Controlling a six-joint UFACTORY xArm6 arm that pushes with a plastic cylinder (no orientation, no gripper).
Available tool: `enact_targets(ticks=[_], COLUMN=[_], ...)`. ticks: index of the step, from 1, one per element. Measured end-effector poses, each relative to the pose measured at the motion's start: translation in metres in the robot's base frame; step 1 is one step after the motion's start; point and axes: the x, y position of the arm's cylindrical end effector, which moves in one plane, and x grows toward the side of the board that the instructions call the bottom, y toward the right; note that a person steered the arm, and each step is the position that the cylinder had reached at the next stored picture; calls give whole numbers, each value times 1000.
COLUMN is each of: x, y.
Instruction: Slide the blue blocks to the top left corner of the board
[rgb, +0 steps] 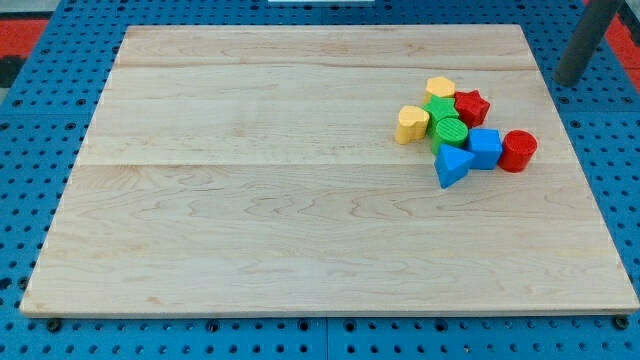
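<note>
Two blue blocks lie at the view's right of the wooden board: a blue cube and a blue triangular block just below-left of it, touching. They sit in a tight cluster with other blocks. My rod comes in at the view's top right, and my tip rests by the board's right edge, up and to the right of the cluster, apart from every block.
In the same cluster: a red cylinder right of the blue cube, a red star, a yellow block, a yellow heart, a green cylinder and a green block. Blue pegboard surrounds the board.
</note>
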Motion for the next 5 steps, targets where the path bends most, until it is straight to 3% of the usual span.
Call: enact_targets(ticks=[2,5], x=[70,134], y=[-87,-163])
